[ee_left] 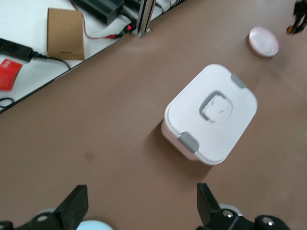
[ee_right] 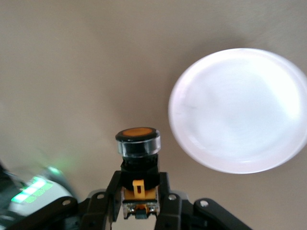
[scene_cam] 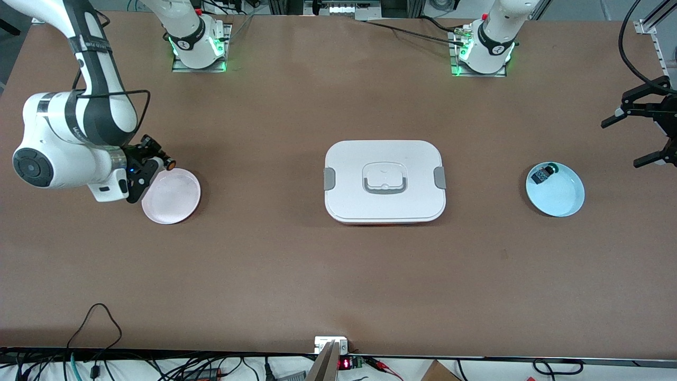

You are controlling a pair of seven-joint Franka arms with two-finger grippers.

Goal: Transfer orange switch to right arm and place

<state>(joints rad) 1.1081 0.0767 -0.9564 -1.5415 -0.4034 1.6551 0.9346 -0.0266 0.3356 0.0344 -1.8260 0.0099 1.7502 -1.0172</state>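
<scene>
My right gripper (scene_cam: 157, 162) is shut on the orange switch (scene_cam: 169, 164). It holds the switch well above the table at the rim of the pink plate (scene_cam: 171, 196). In the right wrist view the fingers (ee_right: 111, 189) clamp the black body, and the switch (ee_right: 138, 143) points its orange cap outward beside the plate (ee_right: 240, 110). My left gripper (scene_cam: 621, 144), the black claw, is open and empty. It hangs over the table at the left arm's end, near the blue plate (scene_cam: 561, 200). Its jaws stand wide apart in the left wrist view (ee_left: 139, 201).
A white lidded box (scene_cam: 385, 181) sits mid-table and also shows in the left wrist view (ee_left: 211, 112). A green-capped switch (scene_cam: 543, 173) lies in the blue plate. Cables, a cardboard box (ee_left: 65, 32) and a metal post lie along the table edge nearest the front camera.
</scene>
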